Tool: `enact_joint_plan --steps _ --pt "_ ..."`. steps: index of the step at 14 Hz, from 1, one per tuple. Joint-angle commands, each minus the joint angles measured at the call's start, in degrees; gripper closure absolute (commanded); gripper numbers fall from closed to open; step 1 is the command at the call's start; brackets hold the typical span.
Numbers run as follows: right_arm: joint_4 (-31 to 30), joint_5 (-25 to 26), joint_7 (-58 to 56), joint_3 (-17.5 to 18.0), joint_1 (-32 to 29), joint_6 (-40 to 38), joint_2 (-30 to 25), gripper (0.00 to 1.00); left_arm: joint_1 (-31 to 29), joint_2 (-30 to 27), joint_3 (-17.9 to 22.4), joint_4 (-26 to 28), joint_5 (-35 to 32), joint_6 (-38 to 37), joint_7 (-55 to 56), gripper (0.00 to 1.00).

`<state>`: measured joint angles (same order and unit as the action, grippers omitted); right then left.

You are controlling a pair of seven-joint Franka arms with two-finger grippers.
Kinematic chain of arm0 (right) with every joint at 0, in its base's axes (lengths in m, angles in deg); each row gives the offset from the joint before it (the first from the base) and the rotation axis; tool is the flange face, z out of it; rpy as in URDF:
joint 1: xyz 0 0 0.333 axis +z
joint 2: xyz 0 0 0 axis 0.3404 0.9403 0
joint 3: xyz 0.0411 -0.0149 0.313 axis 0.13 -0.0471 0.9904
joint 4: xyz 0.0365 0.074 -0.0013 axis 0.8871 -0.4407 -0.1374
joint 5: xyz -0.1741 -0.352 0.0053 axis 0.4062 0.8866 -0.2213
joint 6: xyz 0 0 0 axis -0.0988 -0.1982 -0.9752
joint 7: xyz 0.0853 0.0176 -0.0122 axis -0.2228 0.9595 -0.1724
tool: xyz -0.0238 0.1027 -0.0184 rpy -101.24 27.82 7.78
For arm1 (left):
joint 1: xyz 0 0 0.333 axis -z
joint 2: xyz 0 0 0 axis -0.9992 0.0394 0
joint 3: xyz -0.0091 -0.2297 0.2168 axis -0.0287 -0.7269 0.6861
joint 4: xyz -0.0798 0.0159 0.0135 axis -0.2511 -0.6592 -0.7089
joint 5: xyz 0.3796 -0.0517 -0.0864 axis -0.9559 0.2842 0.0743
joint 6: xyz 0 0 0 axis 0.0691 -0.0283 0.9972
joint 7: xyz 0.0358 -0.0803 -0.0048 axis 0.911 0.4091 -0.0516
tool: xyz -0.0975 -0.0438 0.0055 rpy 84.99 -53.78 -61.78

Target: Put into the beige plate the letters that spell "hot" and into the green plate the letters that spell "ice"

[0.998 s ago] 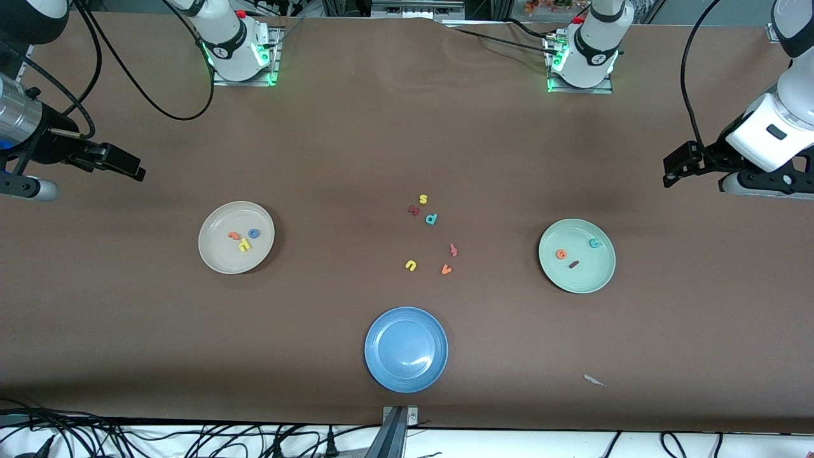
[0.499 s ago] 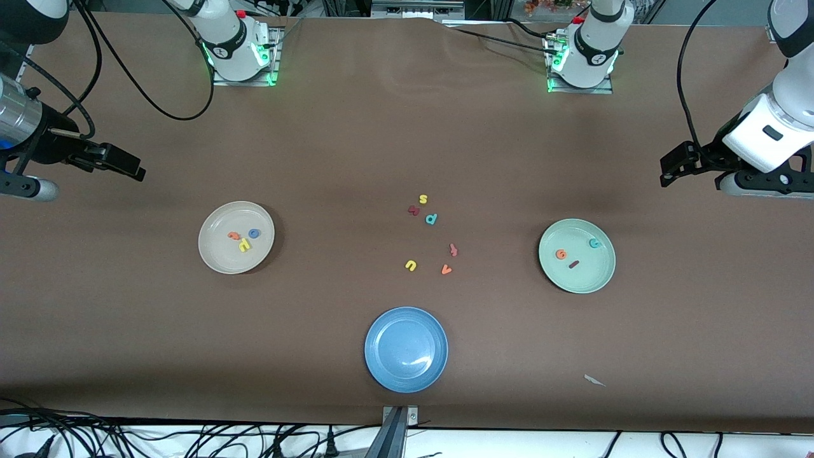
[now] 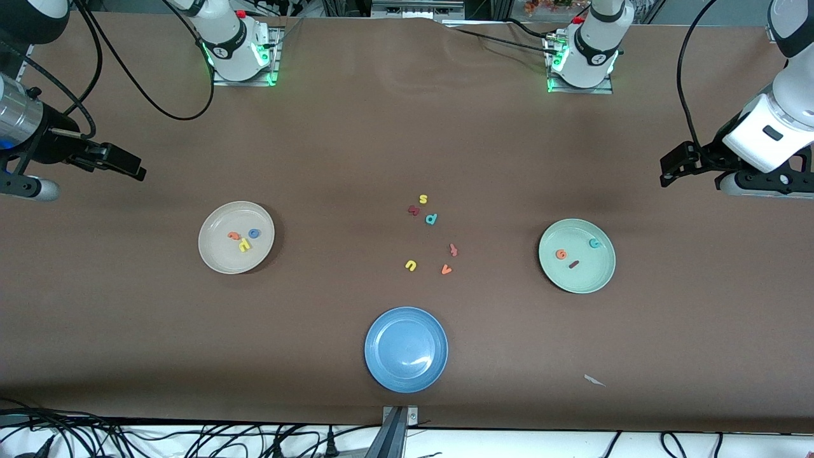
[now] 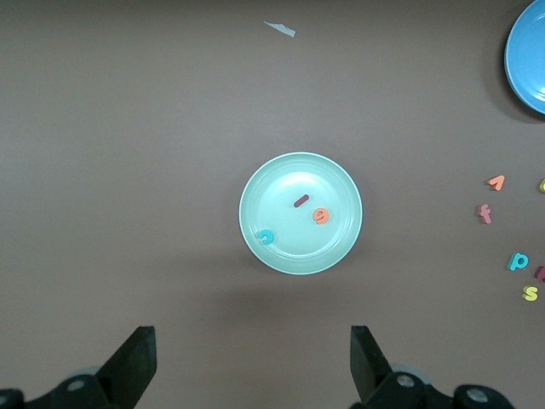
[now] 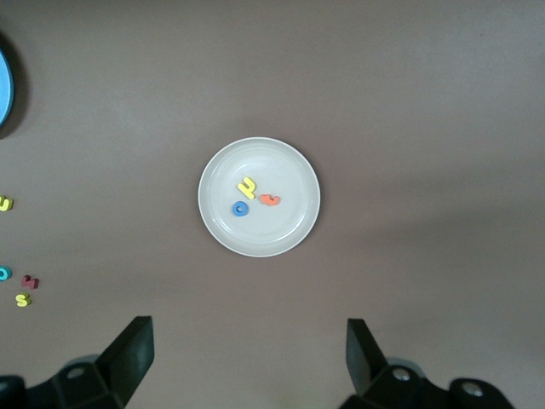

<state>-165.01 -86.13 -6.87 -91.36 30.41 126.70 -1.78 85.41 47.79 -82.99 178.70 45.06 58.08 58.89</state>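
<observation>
The worktop (image 3: 356, 140) is covered in a matte brown sheet with faint creases. On it lie three round, shallow, smooth plates with raised rims. The beige plate (image 3: 213, 251) sits toward the right arm's end; in it lie the letters that spell "hot" (image 3: 243, 240): a yellow "h" (image 3: 245, 245), a blue ring-shaped "o" (image 3: 254, 233) and an orange "t" (image 3: 233, 236), all tiny flat foam cutouts, close together. The green plate (image 3: 594, 277), pale mint, sits toward the left arm's end and holds the letters that spell "ice" (image 3: 574, 254): an orange "e" (image 3: 560, 254), a dark red bar-like "i" (image 3: 574, 264) just beside it, and a teal "c" (image 3: 594, 243) nearer the rim. The blue plate (image 3: 381, 369), glossy with a light glare, lies near the worktop edge closest to the front camera, midway between the other two.

Loose foam letters are scattered in the middle of the worktop, between the beige and green plates: a yellow "s" (image 3: 423, 199), a dark red piece (image 3: 414, 210), a teal "p" (image 3: 431, 219), a reddish "f" (image 3: 453, 249), a yellow "u" (image 3: 411, 265) and an orange "v" (image 3: 446, 270). A small pale scrap (image 3: 594, 380) lies near the front edge toward the left arm's end.

The left pincer (image 3: 674, 166) hangs over bare worktop by the left arm's end, fingers spread and holding nothing. The right pincer (image 3: 130, 166) hangs over the right arm's end, likewise spread and empty. Nothing stands between either plate and the pincers.
</observation>
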Motion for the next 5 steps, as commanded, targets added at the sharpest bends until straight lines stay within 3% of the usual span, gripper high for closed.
enact_joint_plan --steps 1,5 --pt "0.4 0.7 0.2 1.0 -0.9 -1.0 -0.4 0.0 0.2 0.4 -0.1 -1.3 -0.3 -1.2 0.8 0.0" --pt "0.5 1.0 0.2 0.9 -0.4 -1.0 0.3 0.0 0.2 0.3 -0.1 -3.0 0.9 -1.6 1.6 0.0"
